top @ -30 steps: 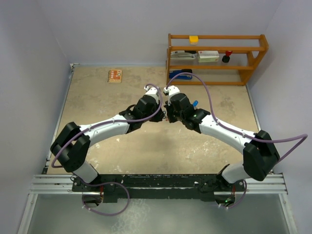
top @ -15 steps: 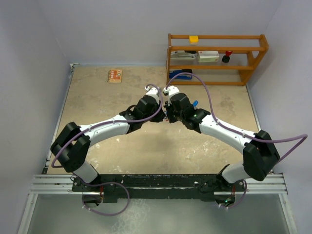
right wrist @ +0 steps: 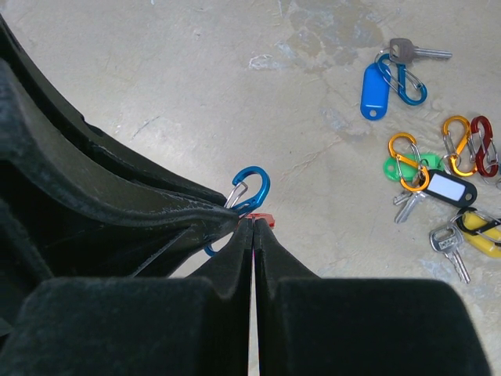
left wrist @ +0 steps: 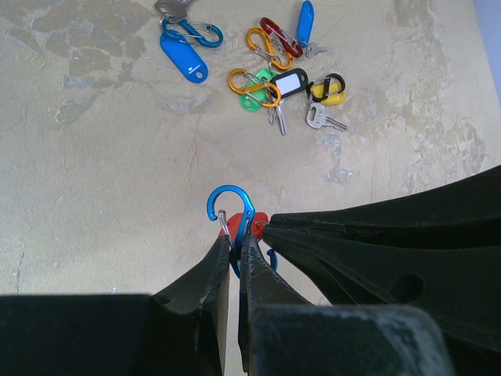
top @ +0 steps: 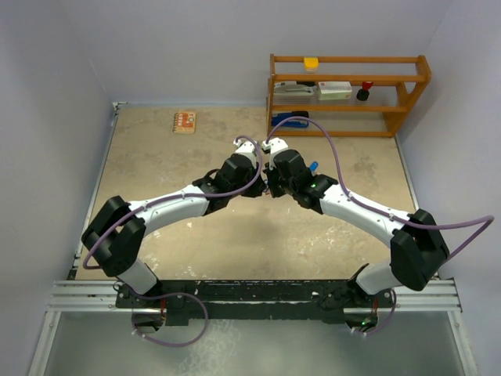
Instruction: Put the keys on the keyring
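Observation:
My two grippers meet above the middle of the table (top: 196,235). My left gripper (left wrist: 237,239) is shut on a blue S-shaped clip (left wrist: 231,210), whose upper loop sticks out past the tips. My right gripper (right wrist: 253,223) is shut on a small red plastic key head (right wrist: 263,218); its blade is hidden. The red head (left wrist: 257,223) touches the clip's side. The other keys lie in a loose group on the table: a green-headed one (left wrist: 252,104), a black-and-white one (left wrist: 290,82), a yellow one (left wrist: 327,95) and blue ones (left wrist: 182,56), with orange and red clips among them.
A wooden shelf (top: 344,94) with small items stands at the back right. A small orange notepad (top: 185,122) lies at the back left. The key group (right wrist: 438,180) lies right of and beyond my right gripper. Walls close in the table on three sides.

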